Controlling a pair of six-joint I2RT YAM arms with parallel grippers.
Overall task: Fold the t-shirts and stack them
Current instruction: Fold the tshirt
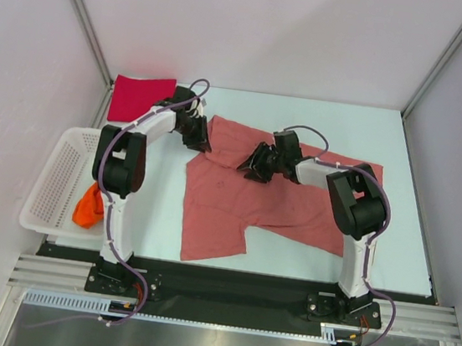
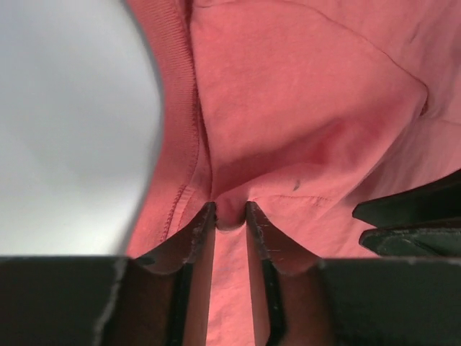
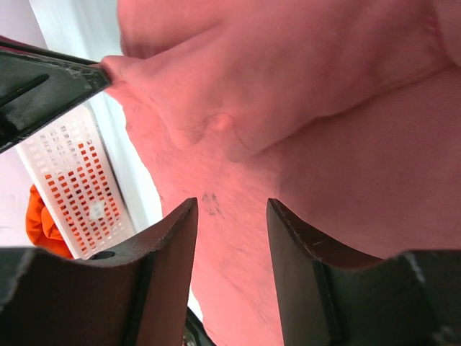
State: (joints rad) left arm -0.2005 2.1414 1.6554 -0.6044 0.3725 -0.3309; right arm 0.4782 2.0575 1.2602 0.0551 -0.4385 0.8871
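Note:
The salmon-pink t-shirt (image 1: 228,198) lies spread and partly bunched on the table's middle. My left gripper (image 1: 198,138) is at its back left corner, shut on a pinched fold of the pink cloth (image 2: 230,216) next to the ribbed hem (image 2: 180,137). My right gripper (image 1: 257,164) is open just above the shirt's upper middle, with pink cloth (image 3: 288,108) under its spread jaws (image 3: 230,207) and nothing between them. The crimson red t-shirt (image 1: 141,98) lies folded at the back left. The orange t-shirt (image 1: 88,204) lies inside the basket, at its right side.
A white mesh basket (image 1: 56,173) stands at the table's left edge; it also shows in the right wrist view (image 3: 72,180) with the orange cloth (image 3: 42,220). The two grippers are close together over the shirt. The right gripper's fingers (image 2: 410,216) show in the left wrist view.

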